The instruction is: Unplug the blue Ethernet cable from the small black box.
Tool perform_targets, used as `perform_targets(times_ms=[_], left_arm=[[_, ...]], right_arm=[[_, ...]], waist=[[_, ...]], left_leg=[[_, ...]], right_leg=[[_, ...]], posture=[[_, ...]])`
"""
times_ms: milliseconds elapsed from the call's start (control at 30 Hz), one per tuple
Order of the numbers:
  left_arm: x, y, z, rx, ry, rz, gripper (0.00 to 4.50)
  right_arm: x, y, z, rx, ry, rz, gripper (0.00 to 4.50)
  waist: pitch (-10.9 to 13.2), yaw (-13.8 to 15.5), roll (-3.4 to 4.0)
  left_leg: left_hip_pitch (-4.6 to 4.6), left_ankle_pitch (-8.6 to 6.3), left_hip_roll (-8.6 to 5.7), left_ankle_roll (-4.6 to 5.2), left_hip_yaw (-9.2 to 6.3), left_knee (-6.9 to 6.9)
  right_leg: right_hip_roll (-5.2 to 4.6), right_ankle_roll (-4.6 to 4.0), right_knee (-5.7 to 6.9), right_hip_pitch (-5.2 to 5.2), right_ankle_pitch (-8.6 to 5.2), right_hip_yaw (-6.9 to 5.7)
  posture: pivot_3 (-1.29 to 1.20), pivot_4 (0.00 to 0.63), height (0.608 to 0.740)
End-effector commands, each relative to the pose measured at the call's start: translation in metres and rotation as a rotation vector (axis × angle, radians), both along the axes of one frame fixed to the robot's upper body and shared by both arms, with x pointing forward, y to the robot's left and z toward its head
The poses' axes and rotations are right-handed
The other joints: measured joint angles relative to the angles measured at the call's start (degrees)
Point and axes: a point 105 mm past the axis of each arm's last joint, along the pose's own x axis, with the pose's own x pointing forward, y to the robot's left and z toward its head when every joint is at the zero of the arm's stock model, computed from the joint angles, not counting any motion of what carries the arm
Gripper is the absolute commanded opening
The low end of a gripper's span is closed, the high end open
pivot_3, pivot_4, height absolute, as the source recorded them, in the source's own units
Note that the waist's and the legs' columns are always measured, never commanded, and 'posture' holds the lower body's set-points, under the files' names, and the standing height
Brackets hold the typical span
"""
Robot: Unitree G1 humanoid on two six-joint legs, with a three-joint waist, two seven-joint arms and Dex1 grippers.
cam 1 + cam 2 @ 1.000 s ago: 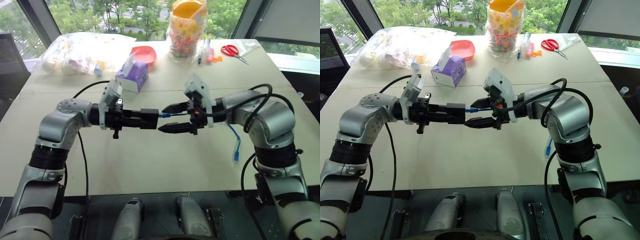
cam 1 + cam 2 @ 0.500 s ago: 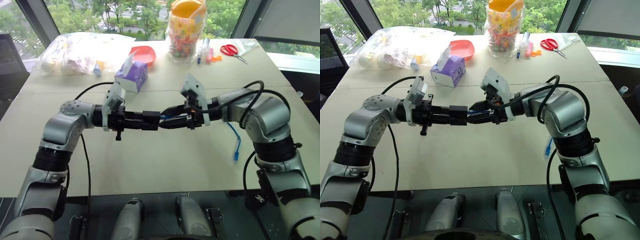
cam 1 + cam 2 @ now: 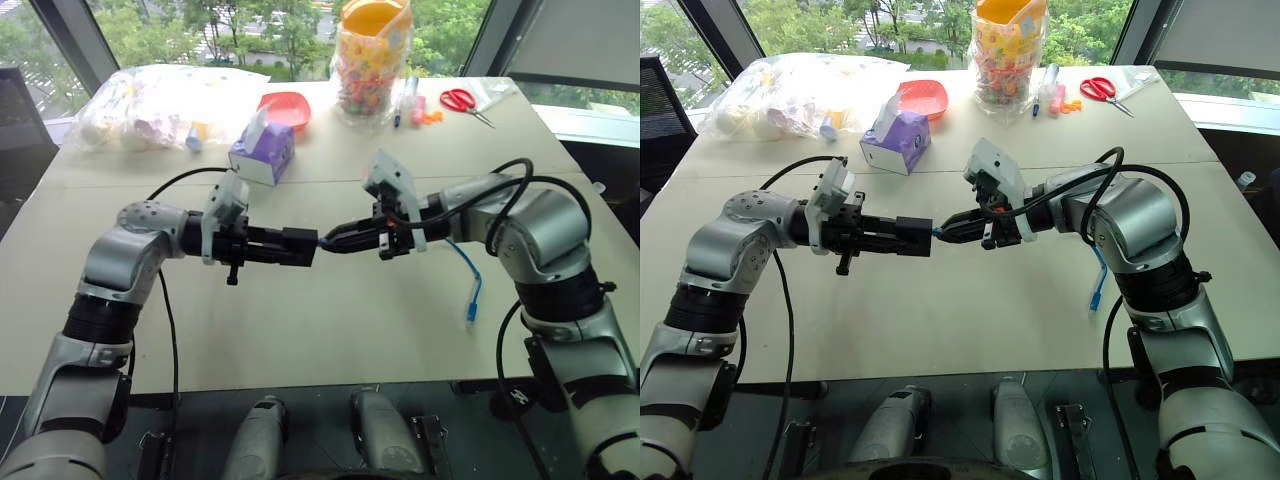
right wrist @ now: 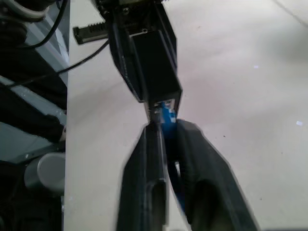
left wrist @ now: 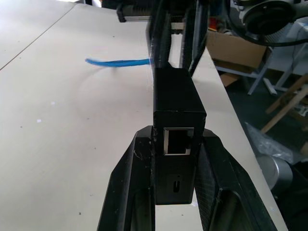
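Small black box clamped in L gripper; R gripper pinched on blue Ethernet cable plug at box.

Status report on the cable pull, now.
Left end effector shut on black box. Right end effector shut on blue cable at the plug. Cable still plugged in. Nothing in the way.

Probably office: table, windows
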Motion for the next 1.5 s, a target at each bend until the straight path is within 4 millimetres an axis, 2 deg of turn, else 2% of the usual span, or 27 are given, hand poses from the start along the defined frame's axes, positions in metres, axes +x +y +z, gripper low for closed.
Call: perform_targets(times_ms=[33, 300, 567, 900, 1100, 1233, 1300, 1367, 1500], left_arm=[[-0.001, 0.001, 0.005, 0.001, -0.037, -0.005, 0.48], [-0.003, 0.001, 0.004, 0.002, -0.038, -0.002, 0.48], [-0.002, 0.007, 0.006, 0.009, -0.043, 0.022, 0.48], [-0.005, 0.021, 0.003, 0.034, -0.032, 0.056, 0.48], [-0.006, 0.027, 0.001, 0.039, -0.03, 0.082, 0.48], [0.002, 0.027, -0.001, 0.031, -0.065, 0.129, 0.48], [0.014, 0.021, -0.005, 0.014, -0.136, 0.19, 0.48], [0.026, 0.015, -0.009, -0.02, -0.161, 0.27, 0.48], [0.046, 0.004, -0.026, -0.032, -0.242, 0.389, 0.48]], right_arm=[[-0.003, 0.006, 0.013, 0.021, -0.052, 0.036, 0.04], [-0.003, 0.007, 0.012, 0.014, -0.062, 0.042, 0.04], [0.015, -0.007, 0.002, -0.024, -0.076, -0.043, 0.04], [0.052, -0.057, -0.007, -0.059, -0.062, -0.226, 0.04], [0.061, -0.071, -0.011, -0.068, -0.081, -0.285, 0.04], [0.081, -0.077, -0.01, -0.053, -0.164, -0.401, 0.04], [0.106, -0.083, -0.015, -0.055, -0.239, -0.57, 0.04], [0.12, -0.087, -0.023, -0.062, -0.231, -0.689, 0.04], [0.127, -0.085, -0.024, -0.002, -0.206, -0.798, 1.55]], waist=[[0.0, 0.0, 0.0], [0.0, 0.0, 0.0], [0.0, 0.0, 0.0], [0.0, 0.2, 0.01], [0.0, -0.2, 0.01], [0.0, 0.0, 0.0], [0.0, 0.0, -0.01], [0.0, 0.1, -0.01], [0.0, 0.2, 0.01]], left_leg=[[0.0, 0.0, 0.0, 0.0, 0.0, 0.0], [-0.01, 0.0, 0.0, 0.0, 0.0, 0.0], [-0.02, 0.0, 0.0, 0.0, 0.0, 0.0], [-0.02, 0.0, -0.01, 0.0, 0.03, 0.0], [-0.06, -0.01, 0.02, 0.01, 0.06, -0.06], [-0.06, -0.01, 0.01, 0.01, 0.06, -0.02], [-0.06, -0.01, 0.01, 0.01, 0.06, -0.01], [-0.02, -0.01, 0.0, 0.01, 0.06, 0.01], [-0.11, 0.0, -0.02, 0.01, 0.04, -0.01]], right_leg=[[0.0, 0.0, 0.0, 0.0, 0.0, 0.0], [0.0, 0.0, 0.0, 0.0, 0.0, 0.0], [0.0, 0.0, 0.0, -0.01, 0.0, 0.0], [-0.02, 0.0, -0.01, -0.02, 0.0, 0.01], [0.0, 0.0, -0.05, -0.09, -0.01, 0.02], [-0.01, 0.01, -0.03, -0.1, 0.0, 0.02], [-0.01, 0.0, -0.03, -0.08, 0.0, 0.02], [-0.02, -0.01, -0.03, -0.03, 0.02, 0.03], [-0.02, -0.02, 0.0, -0.15, 0.03, 0.03]], posture=[[0.0, 0.15, 0.74], [0.0, 0.15, 0.74], [0.0, 0.15, 0.74], [0.0, 0.15, 0.74], [0.0, 0.15, 0.74], [0.0, 0.15, 0.74], [0.0, 0.15, 0.74], [0.0, 0.15, 0.74], [0.0, 0.15, 0.74]])
